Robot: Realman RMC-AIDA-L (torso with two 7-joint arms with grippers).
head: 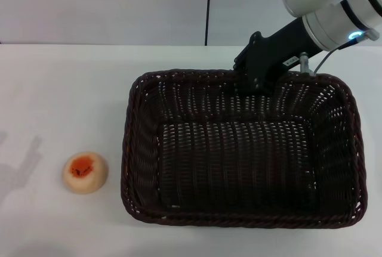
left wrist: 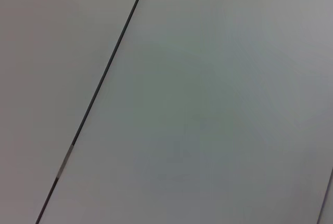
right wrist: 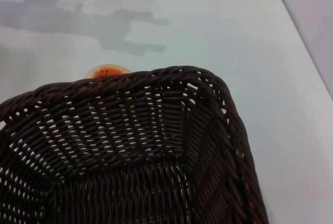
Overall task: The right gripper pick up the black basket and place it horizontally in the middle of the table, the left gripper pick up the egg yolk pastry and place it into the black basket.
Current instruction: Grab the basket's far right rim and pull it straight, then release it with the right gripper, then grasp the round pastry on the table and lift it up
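Black basket (head: 239,149) | woven wicker, likely light and stiff, lying lengthwise mid-table (head: 59,90); take by rim | right gripper (head: 258,81) at far rim, grip state unclear | egg yolk pastry (head: 85,172) | 1, soft, crushable, left of basket; left gripper unseen

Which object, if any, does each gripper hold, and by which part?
The right gripper is at the black basket far rim; its grip cannot be told. The left gripper is out of view.

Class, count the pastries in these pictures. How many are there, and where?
1. The egg yolk pastry sits on the table, outside the black basket, on its left. None shows inside the basket.
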